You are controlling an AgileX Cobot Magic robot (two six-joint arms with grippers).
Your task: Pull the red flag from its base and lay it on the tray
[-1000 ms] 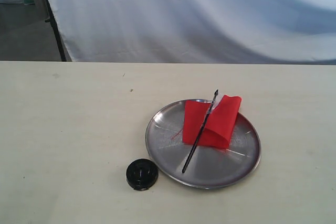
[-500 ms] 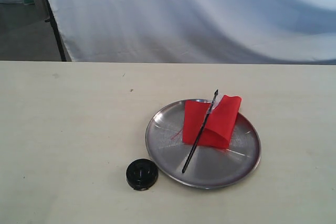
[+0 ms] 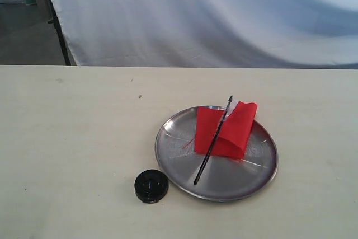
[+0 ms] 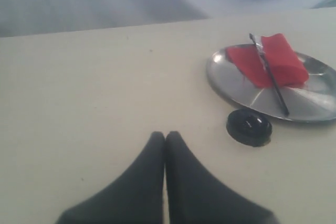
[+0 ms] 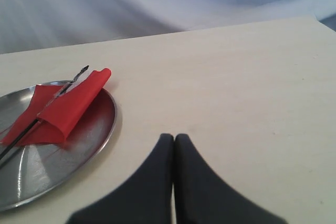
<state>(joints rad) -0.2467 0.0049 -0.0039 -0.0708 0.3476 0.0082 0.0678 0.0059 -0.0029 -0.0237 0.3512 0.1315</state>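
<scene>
Black fingers (image 4: 149,171) of the left gripper (image 4: 165,135) are pressed together tip to tip with nothing between them, and the right gripper (image 5: 174,137) shows the same: jaws fully closed, empty, poised above bare table (image 3: 72,138). That reads as two arms with no grasp left to make, parked clear of the work. Neither arm shows in the exterior view. Outward from the left gripper sits the base (image 4: 249,127), a small black disc resting flat on the table with its centre hole unoccupied, just beside the near-left rim of the tray (image 3: 246,178); whether it touches the rim is hard to tell. The red flag (image 3: 226,130) lies wholly on the steel tray. Its cloth is folded over on itself toward the far side, and the thin black stick runs diagonally across the cloth, pointed tip at the far rim and butt end aimed back toward the base. Lying flat like this, the stick is supported along its length by cloth and metal, so it looks unlikely to roll off the shallow rim. Judged from this layout, the flag is off the base and on the tray, so the task appears complete. A white cloth backdrop (image 3: 196,15) hangs behind the table.
</scene>
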